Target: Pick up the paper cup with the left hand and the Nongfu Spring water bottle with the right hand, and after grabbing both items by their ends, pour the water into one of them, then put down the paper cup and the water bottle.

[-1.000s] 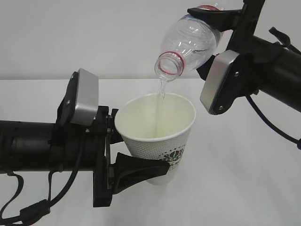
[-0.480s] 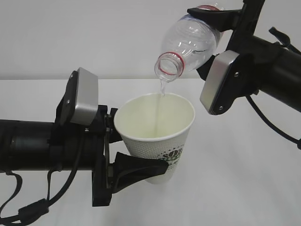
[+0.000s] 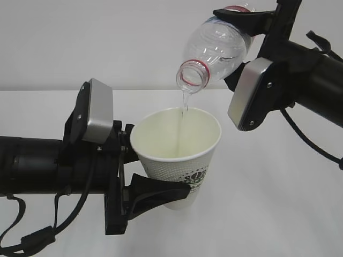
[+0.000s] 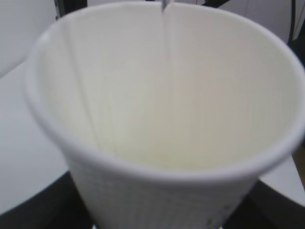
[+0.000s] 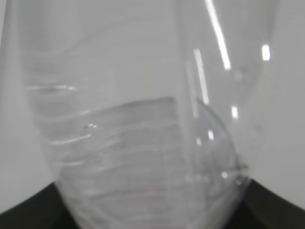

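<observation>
White dotted paper cup (image 3: 179, 155), green-black logo

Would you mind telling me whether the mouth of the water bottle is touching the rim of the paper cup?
Apart. The exterior view shows the water bottle mouth above the paper cup rim, with background and a thin water stream between them.

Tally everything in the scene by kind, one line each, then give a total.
Paper cup: 1
Water bottle: 1
Stream of water: 1
Claws: 2, the left claw gripping the cup, the right claw gripping the bottle
Table: 1
Total: 6
</observation>
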